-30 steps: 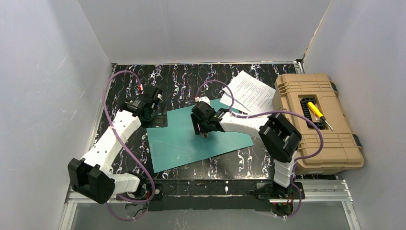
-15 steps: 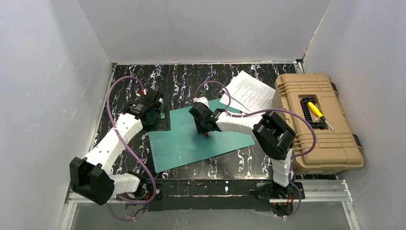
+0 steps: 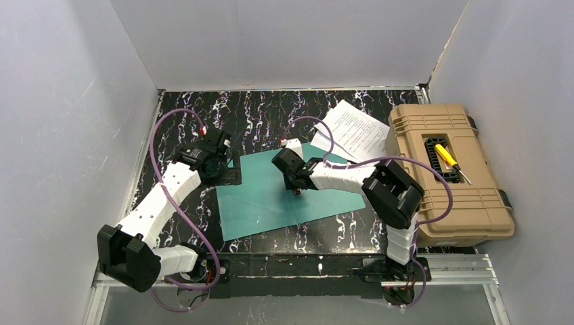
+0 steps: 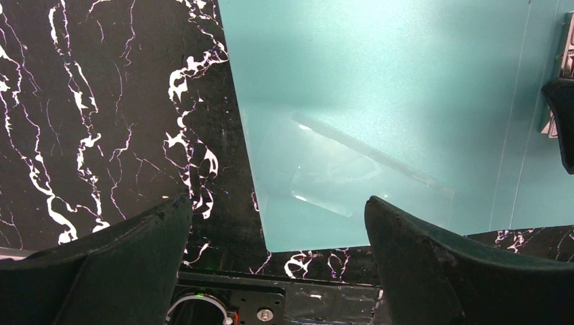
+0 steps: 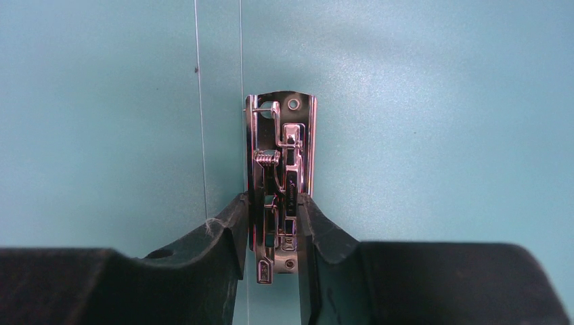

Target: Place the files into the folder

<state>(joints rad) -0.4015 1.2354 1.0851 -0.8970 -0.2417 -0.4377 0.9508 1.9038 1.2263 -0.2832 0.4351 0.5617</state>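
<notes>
**Right gripper on folder clip; files over folder corner**

Item 1. Right gripper (image 5: pixel 271 223): clamped on the clip (image 5: pixel 279 183). One of the fingers (image 5: pixel 227 237) presses each long side of the clip's near half. In the top view the right gripper (image 3: pixel 298 189) points down at the middle of the folder.

Item 2. Clip: bright metal with a small spring, fixed flat to the folder (image 5: pixel 440 135) just beside two thin crease lines.

Item 3. Folder (image 3: pixel 271 210): teal and thin, lying flat on the counter (image 3: pixel 257 115) with its inner face up, turned askew to the counter edges.

Item 4. Left gripper (image 4: pixel 277 217): jaws wide apart, holding nothing. It hangs over the edge of the folder (image 4: pixel 406 81), with both teal and bare counter (image 4: pixel 101 101) showing between the fingers. A glossy clear patch shows on the teal there. In the top view the left gripper (image 3: pixel 227 168) is at the folder's far left corner.

Item 5. Files (image 3: pixel 355 128): white printed sheets, loosely fanned, partly on the counter at far right. They lie over the folder's far right corner, against the toolbox. No gripper touches them.

Item 6. Toolbox (image 3: pixel 450 176): tan, closed, at the right edge of the counter, with a yellow screwdriver (image 3: pixel 450 161) on its lid.
</notes>
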